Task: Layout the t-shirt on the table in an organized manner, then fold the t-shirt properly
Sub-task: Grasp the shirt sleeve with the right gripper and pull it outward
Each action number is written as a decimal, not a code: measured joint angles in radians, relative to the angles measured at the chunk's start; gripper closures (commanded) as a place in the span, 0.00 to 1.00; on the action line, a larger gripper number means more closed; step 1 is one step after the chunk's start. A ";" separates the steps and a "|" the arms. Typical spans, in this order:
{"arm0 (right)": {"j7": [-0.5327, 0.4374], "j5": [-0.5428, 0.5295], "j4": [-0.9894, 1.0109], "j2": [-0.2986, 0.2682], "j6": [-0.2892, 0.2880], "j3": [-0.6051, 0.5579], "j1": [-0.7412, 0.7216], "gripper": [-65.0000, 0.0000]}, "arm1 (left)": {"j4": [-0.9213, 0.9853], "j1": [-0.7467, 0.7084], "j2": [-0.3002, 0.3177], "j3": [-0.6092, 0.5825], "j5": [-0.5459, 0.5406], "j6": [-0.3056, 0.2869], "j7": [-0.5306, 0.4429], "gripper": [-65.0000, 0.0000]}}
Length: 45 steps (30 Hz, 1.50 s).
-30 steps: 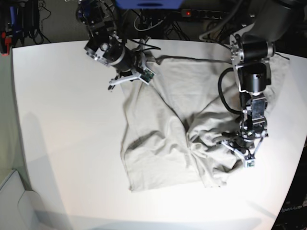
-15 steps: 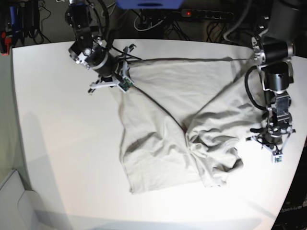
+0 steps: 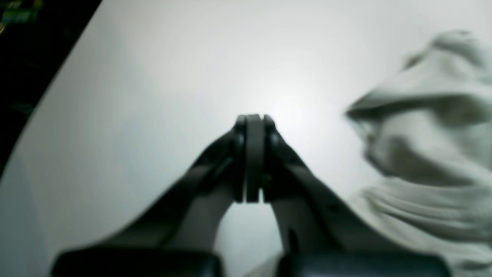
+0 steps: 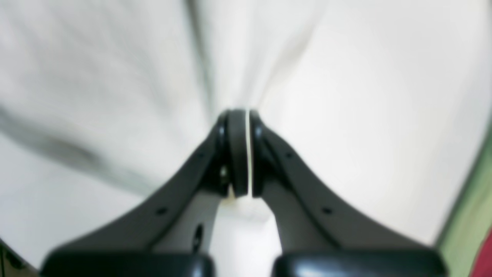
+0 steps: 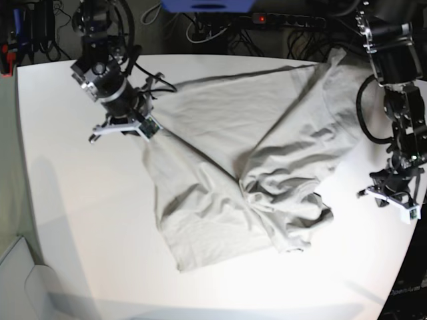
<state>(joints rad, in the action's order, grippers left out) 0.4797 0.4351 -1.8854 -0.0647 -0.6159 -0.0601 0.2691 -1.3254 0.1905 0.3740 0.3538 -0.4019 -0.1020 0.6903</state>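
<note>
A: Two arms in frame, one cloth. Starting big: the table [image 5: 60,200] is white and mostly bare along its near and left sides. The t-shirt [image 5: 220,147] lies across the middle and far-right part of it, not yet flat. A broad panel runs toward the front edge, and a bunched, wrinkled mound sits right of centre.

B: Long axis?

A: As I read the base view, it runs diagonally, from the far-right corner near the arm's column down toward the front-left hem. A taut crease leads up to the far-left corner.

B: Right gripper?

A: The right gripper [image 5: 143,127] sits at that far-left corner. In its wrist view the jaws are pressed together with a thin pale strip between them, and folds of fabric fan out from the tips [image 4: 238,115]. I judge it is pinching the shirt's edge.

B: Left gripper?

A: The left gripper [image 5: 393,200] is over bare table at the right edge, apart from the cloth. Its wrist view shows the jaws pressed together on nothing, with the wrinkled mound off to one side [image 3: 423,134].

B: So the relation that matters?

A: The mound lies between the two grippers, nearer the left one, toward the table's middle from it. My judgement: layout is partway done. The free left arm is better placed to reach inward for the bunched edge while the right one anchors its corner. Risk: pulling along the diagonal drags the whole cloth rather than spreading it.
</note>
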 measured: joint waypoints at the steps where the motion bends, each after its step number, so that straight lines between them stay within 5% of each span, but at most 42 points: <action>1: 0.001 0.001 -0.010 0.005 0.000 -0.011 -0.006 1.00 | -0.061 -0.018 -0.020 0.001 -0.025 0.001 0.033 1.00; 6: 0.014 0.000 -0.014 0.011 -0.001 -0.034 -0.008 1.00 | -0.311 -0.115 -0.166 -0.005 -0.058 -0.003 0.194 1.00; 10: 0.003 0.002 -0.014 0.017 0.000 -0.063 -0.027 1.00 | -0.332 -0.133 -0.288 -0.007 0.060 -0.005 0.253 1.00; 13: 0.010 -0.002 -0.015 0.021 0.000 -0.060 -0.024 1.00 | -0.285 -0.158 -0.323 -0.006 0.191 -0.006 0.248 1.00; 20: 0.009 0.000 -0.014 0.017 -0.001 -0.057 -0.022 1.00 | -0.113 -0.140 -0.307 0.035 0.293 -0.008 0.217 1.00; 33: 0.010 0.000 0.000 0.015 0.000 -0.055 -0.021 1.00 | -0.110 -0.283 -0.188 0.385 0.296 -0.014 0.198 1.00; 40: 0.010 0.000 0.000 0.020 0.000 -0.061 -0.031 1.00 | -0.365 -0.327 -0.199 0.502 0.275 -0.013 0.276 1.00; 45: 0.018 0.004 0.000 0.020 0.000 -0.093 -0.040 1.00 | -0.519 -0.320 -0.202 0.499 0.119 -0.010 0.373 1.00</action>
<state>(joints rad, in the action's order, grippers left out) 0.4976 0.4389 -1.8851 -0.0444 -0.6163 -0.1535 0.2295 -1.8442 -0.1291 0.1719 0.8524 -0.2825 -0.1123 1.0637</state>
